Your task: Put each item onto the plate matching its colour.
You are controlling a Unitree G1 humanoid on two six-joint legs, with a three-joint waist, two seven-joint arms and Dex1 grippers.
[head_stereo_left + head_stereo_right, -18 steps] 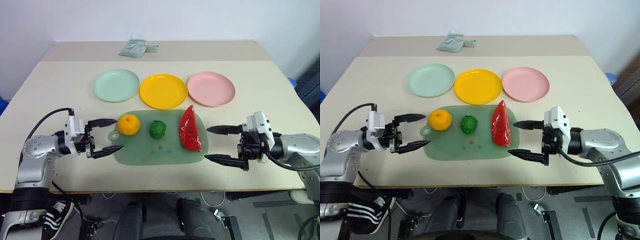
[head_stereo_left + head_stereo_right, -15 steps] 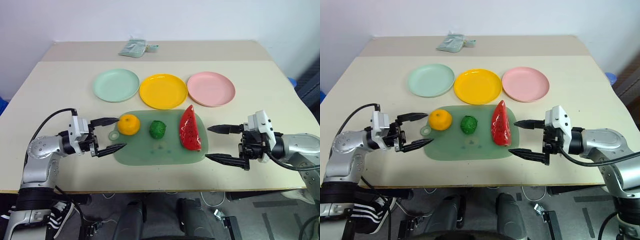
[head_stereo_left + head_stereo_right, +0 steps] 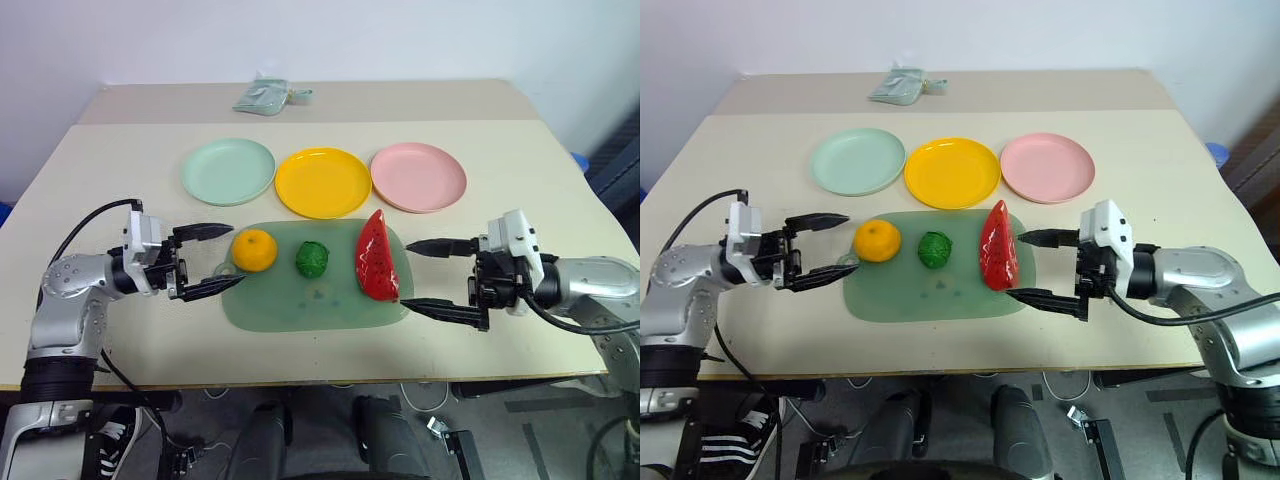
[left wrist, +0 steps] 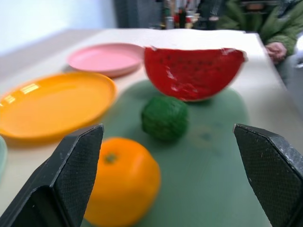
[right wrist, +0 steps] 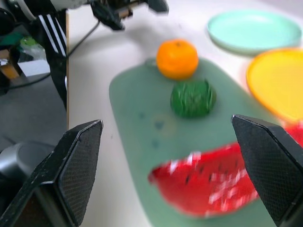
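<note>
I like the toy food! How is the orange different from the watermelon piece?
The orange is a round ball; the watermelon wedge is a long slice with a curved back. The orange is plain orange; the wedge is red with black seeds. The orange is smaller, the wedge larger. The orange sits by the left gripper, the wedge by the right gripper. Both rest on the green cutting mat, unheld.

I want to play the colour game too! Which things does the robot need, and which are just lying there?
Needed: round orange toy fruit, bumpy dark-green toy ball, red toy watermelon wedge, mint green plastic plate, yellow plastic plate, pink plastic plate.

Just lying there: green cutting mat, grey-green packet at the table's far edge.
</note>
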